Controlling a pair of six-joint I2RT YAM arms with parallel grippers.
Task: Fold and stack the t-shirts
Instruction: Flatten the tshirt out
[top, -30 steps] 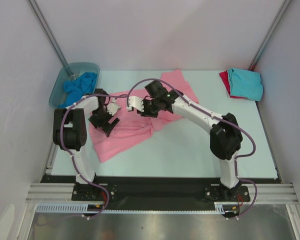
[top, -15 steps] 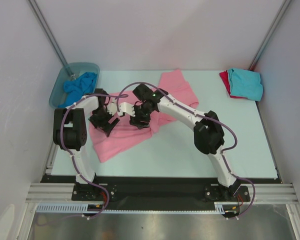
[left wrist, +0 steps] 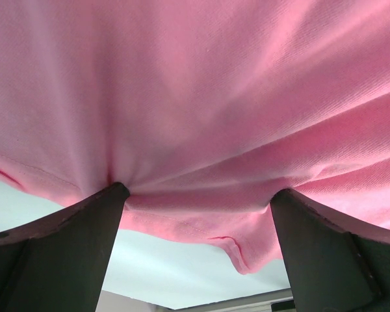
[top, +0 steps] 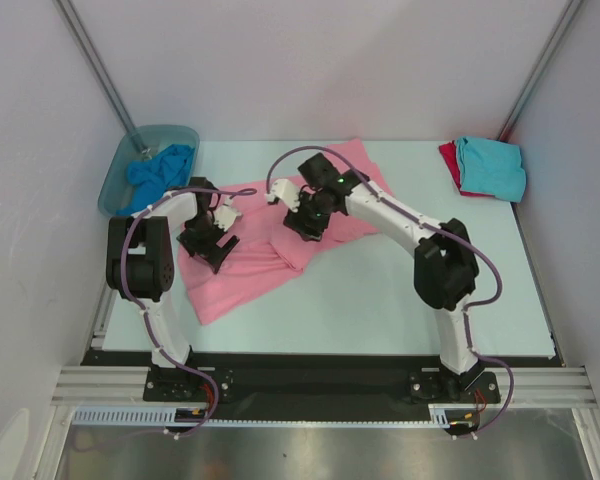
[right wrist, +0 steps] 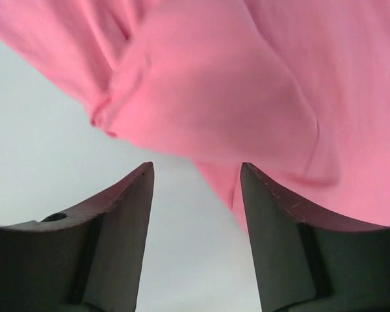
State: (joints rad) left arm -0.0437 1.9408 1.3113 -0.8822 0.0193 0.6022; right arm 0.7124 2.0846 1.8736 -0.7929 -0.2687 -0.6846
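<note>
Pink tee (top: 250, 272), soft fine-ribbed knit, lay rumpled and creased left of worktop (top: 380, 300) centre; left gripper (left wrist: 198, 195) spread wide with tips on cloth, right gripper (right wrist: 196, 170) released, grasping nothing.

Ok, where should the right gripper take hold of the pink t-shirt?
Probably the bunched, doubled-over edge of the pink t-shirt, just ahead of the open right gripper. It sits raised beside bare table, so coming in low from the bare-table side should let the gripper close across the fold.
</note>
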